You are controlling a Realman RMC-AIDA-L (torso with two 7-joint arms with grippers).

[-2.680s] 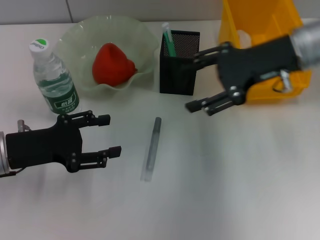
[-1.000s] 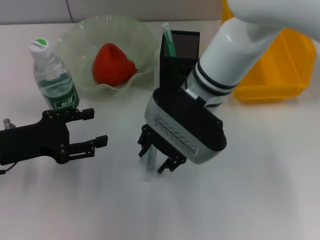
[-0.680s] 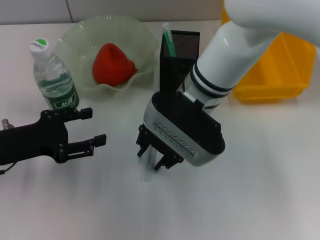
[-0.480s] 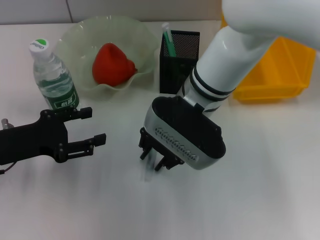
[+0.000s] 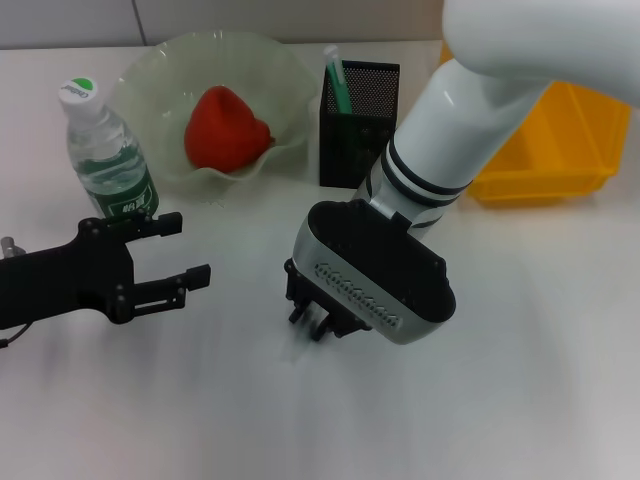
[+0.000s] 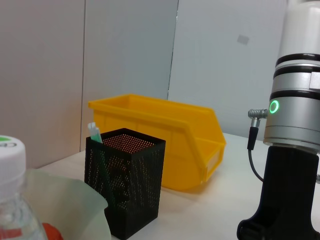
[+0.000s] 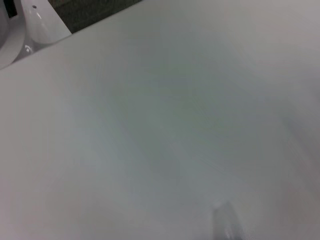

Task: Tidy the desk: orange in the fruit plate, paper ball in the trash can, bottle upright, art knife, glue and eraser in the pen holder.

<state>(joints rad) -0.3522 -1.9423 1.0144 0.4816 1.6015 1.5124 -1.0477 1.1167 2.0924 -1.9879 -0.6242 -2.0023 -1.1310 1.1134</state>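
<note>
A slim grey stick (image 5: 297, 347), either the art knife or the glue (which one cannot be told), is seen lying flat on the surface (image 5: 520, 380) near the middle. Only its near end is shown as a faint smear, the rest being covered by the right claw (image 5: 312, 322). The stick is judged to be light, stiff and smooth, so it is likely to roll or slip if pinched off-centre. A hold across its narrow width, close to the middle of its length, is advised so that it hangs level when carried.

The right claw is set down directly over the stick, at or almost at the surface; whether it is shut on the stick cannot be told.

The pen holder (image 5: 360, 130), where the stick belongs, is placed farther back with a green-capped item (image 5: 336, 75) standing in it. The trash can (image 5: 560, 140) is to its right. To its left the red item (image 5: 225, 128) is held in the fruit plate (image 5: 160, 70), and the bottle (image 5: 105, 160) is stood upright at the far left.

The left claw (image 5: 190, 245) is held spread and empty at the near left, just off the bottle.
</note>
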